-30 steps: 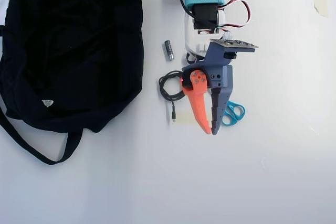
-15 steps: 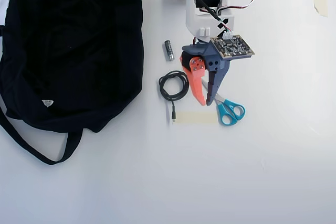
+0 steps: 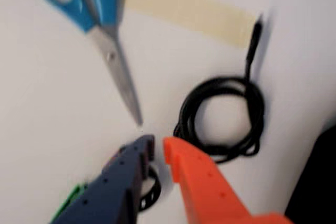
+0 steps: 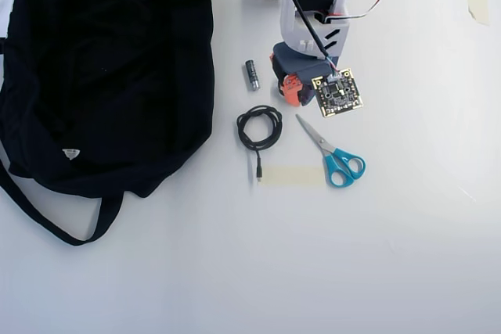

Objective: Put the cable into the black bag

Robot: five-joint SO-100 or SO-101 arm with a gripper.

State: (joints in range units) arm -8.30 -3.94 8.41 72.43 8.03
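The cable (image 3: pixel 252 129) is a thin black cord in a small round coil, lying flat on the white table just ahead and right of my fingertips in the wrist view; its plug end (image 3: pixel 256 30) points away. In the overhead view the coil (image 4: pixel 260 128) lies between the gripper and the black bag (image 4: pixel 102 76), which spreads over the left side with its strap and white tag. A dark edge of the bag (image 3: pixel 320 182) shows at the wrist view's lower right. My gripper (image 3: pixel 157 148) (image 4: pixel 297 98), one dark blue finger and one orange, is a little open and empty, short of the coil.
Blue-handled scissors (image 3: pixel 105 35) (image 4: pixel 333 150) lie beside the cable. A beige tape strip (image 3: pixel 189 9) (image 4: pixel 293 176) is stuck on the table. A small black ring (image 3: pixel 152 187) lies under the blue finger. The black-and-green marker (image 4: pixel 251 74) lies near the arm's base.
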